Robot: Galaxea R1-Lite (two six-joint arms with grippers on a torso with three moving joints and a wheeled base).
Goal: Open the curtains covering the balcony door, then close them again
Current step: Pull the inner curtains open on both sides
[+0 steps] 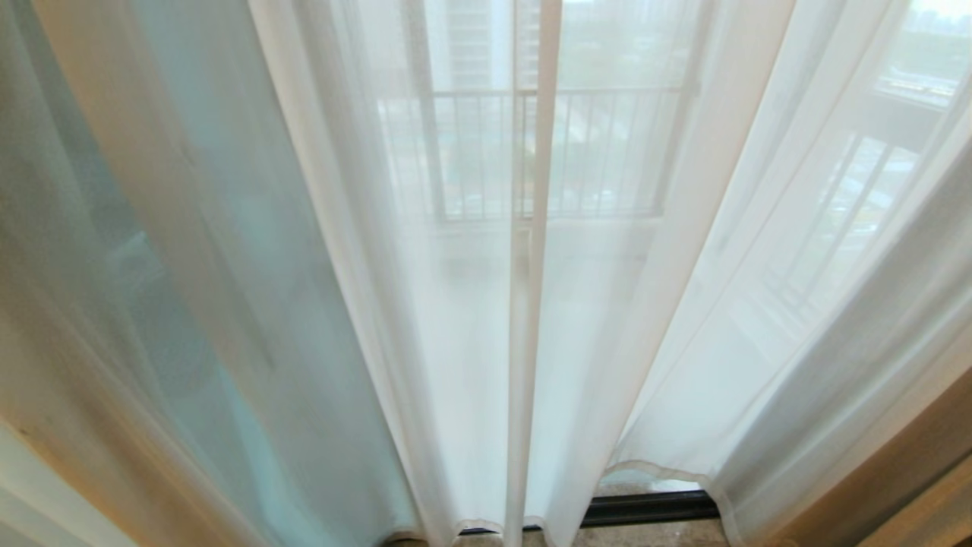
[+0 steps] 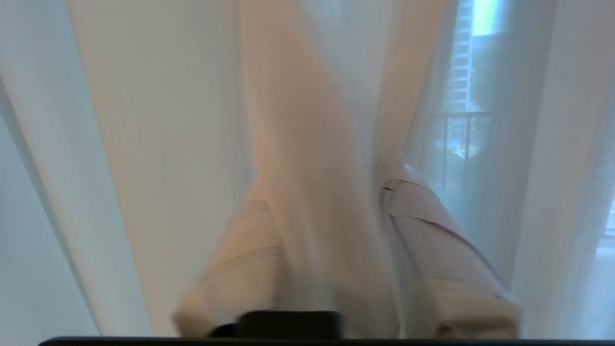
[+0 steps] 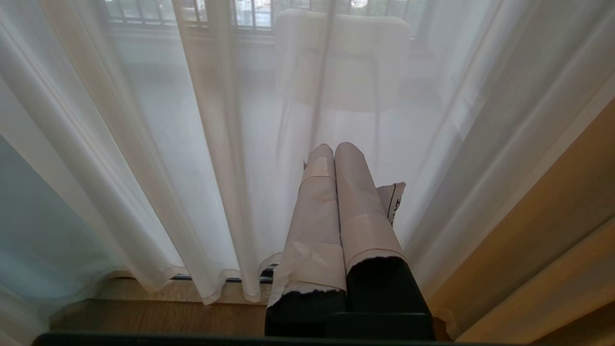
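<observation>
floor: pale stone strip (image 1: pixel 645 535) at the threshold, wood boards (image 3: pixel 158 317) nearer | outside: balcony railing (image 1: pixel 554 152) of thin vertical bars, tall buildings (image 1: pixel 467 38) hazy beyond | furniture: pale chair (image 3: pixel 343 57) on the balcony | side: tan opaque drape (image 1: pixel 896 471) at right | light: soft, diffuse daylight

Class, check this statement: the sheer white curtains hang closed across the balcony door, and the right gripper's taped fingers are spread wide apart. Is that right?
Not quite. The curtains do hang closed, but the right gripper has its taped fingers pressed together, shut, as the right wrist view shows.
</observation>
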